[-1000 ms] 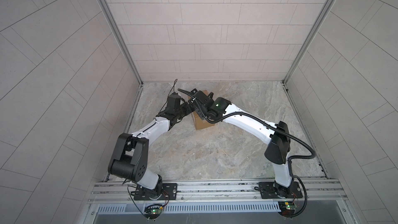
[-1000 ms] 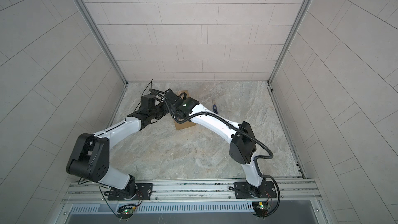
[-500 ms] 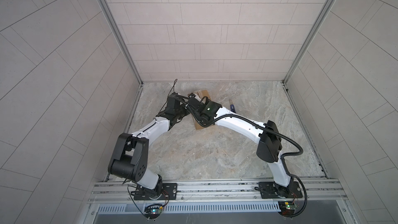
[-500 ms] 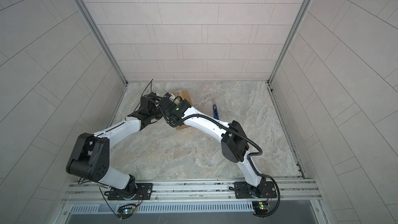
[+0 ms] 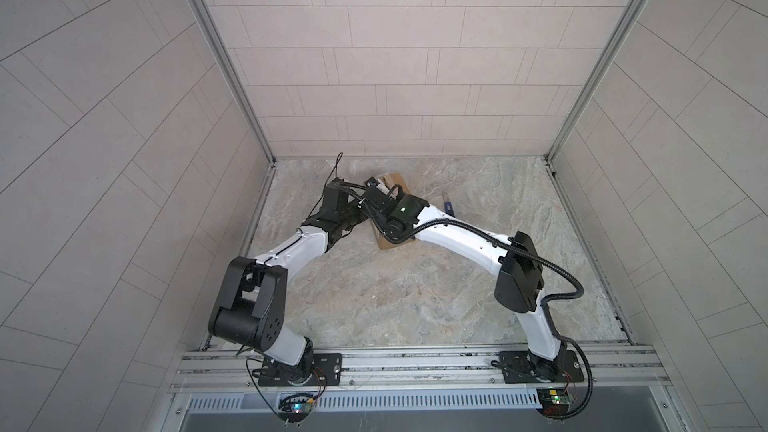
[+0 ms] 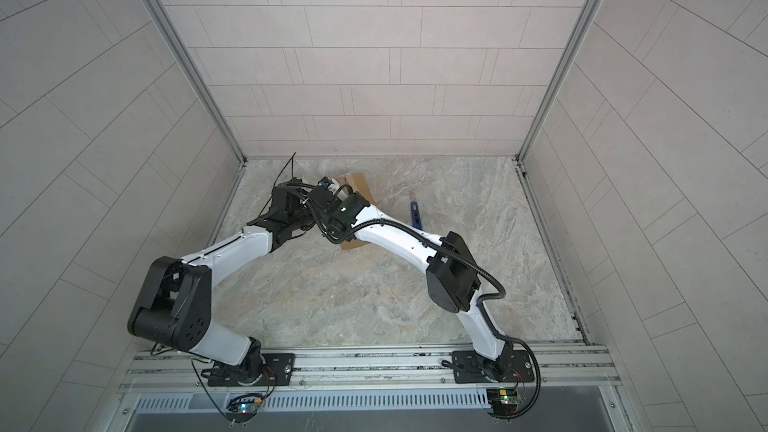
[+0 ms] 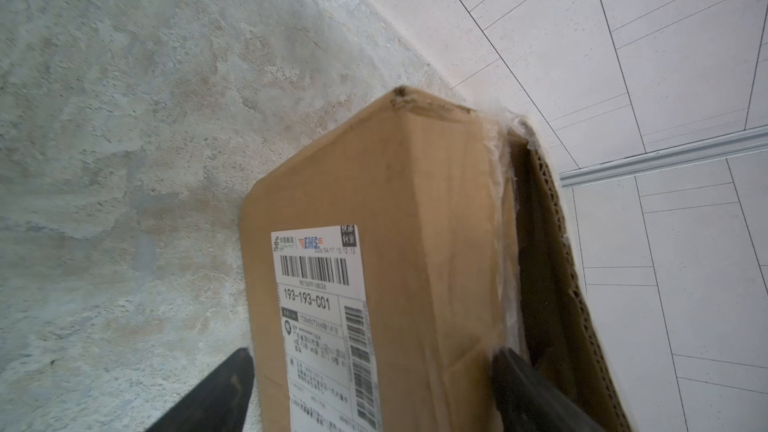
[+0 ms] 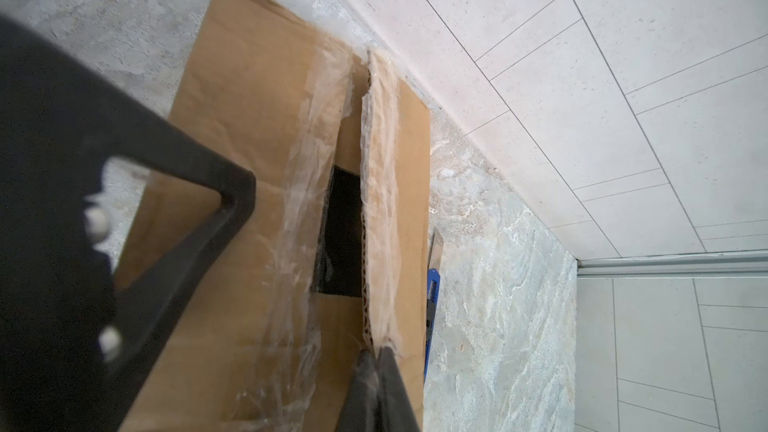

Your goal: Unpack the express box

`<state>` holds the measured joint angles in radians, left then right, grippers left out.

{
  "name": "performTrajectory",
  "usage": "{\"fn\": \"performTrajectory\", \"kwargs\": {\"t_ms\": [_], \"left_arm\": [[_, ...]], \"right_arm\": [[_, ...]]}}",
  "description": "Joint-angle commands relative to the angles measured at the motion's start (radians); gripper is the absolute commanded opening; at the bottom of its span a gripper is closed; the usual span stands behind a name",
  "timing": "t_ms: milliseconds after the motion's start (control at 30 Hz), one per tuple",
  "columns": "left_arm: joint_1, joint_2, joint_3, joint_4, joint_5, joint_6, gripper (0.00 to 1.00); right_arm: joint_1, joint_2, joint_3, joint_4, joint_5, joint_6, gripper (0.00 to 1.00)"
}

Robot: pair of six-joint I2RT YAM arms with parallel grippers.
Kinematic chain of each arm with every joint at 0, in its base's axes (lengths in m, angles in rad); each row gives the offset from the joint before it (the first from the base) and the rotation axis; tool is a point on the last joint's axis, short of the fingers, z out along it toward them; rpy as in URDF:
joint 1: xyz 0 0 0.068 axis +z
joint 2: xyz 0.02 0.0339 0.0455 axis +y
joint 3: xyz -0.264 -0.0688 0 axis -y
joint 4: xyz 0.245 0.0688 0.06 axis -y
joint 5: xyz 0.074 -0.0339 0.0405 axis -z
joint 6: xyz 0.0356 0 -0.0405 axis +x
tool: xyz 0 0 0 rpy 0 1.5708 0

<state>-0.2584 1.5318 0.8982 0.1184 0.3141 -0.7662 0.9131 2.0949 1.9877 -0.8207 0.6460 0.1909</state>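
Note:
The express box [image 5: 396, 180] lies near the back wall, mostly covered by both wrists in both top views [image 6: 358, 181]. In the left wrist view its labelled side [image 7: 320, 305] sits between the wide-set fingers of my left gripper [image 7: 372, 353], which press on it from both sides. My right gripper [image 8: 376, 353] is shut on the corrugated edge of the right top flap [image 8: 409, 201]. The taped seam is split, and a dark gap [image 8: 340, 234] shows between the flaps. Torn clear tape [image 8: 303, 209] hangs along the left flap.
A blue utility knife [image 6: 415, 216] lies on the stone floor just right of the box, also seen in the right wrist view [image 8: 432, 297]. The back wall [image 5: 395, 118] stands close behind the box. The left wall's rail [image 5: 257, 201] runs beside the left arm.
My right gripper moved a little to the left over the box and closed its jaws on the right flap's edge. The left gripper kept its place on the box.

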Motion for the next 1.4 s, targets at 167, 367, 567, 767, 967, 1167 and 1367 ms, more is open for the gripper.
{"fn": "performTrajectory", "kwargs": {"t_ms": [167, 367, 567, 767, 967, 1167, 1367], "left_arm": [[-0.001, 0.021, -0.024, -0.068, -0.027, 0.022, 0.92], [-0.001, 0.018, -0.019, -0.077, -0.026, 0.028, 0.91], [0.0, 0.016, -0.007, -0.091, -0.023, 0.034, 0.91], [0.001, 0.009, -0.001, -0.095, -0.026, 0.036, 0.91], [0.001, -0.049, 0.028, -0.132, -0.026, 0.071, 0.92], [0.0, -0.102, 0.109, -0.252, -0.06, 0.115, 0.92], [0.001, -0.149, 0.143, -0.307, -0.104, 0.141, 0.93]], "right_arm": [[-0.062, -0.11, -0.039, 0.033, -0.01, 0.038, 0.0], [-0.141, -0.192, -0.129, 0.096, -0.165, 0.102, 0.0], [-0.297, -0.322, -0.36, 0.27, -0.462, 0.249, 0.16], [-0.423, -0.409, -0.571, 0.458, -0.665, 0.318, 0.28], [-0.457, -0.396, -0.639, 0.531, -0.783, 0.374, 0.29], [-0.359, -0.496, -0.579, 0.44, -0.573, 0.202, 0.39], [-0.203, -0.47, -0.361, 0.224, -0.397, 0.063, 0.49]]}}
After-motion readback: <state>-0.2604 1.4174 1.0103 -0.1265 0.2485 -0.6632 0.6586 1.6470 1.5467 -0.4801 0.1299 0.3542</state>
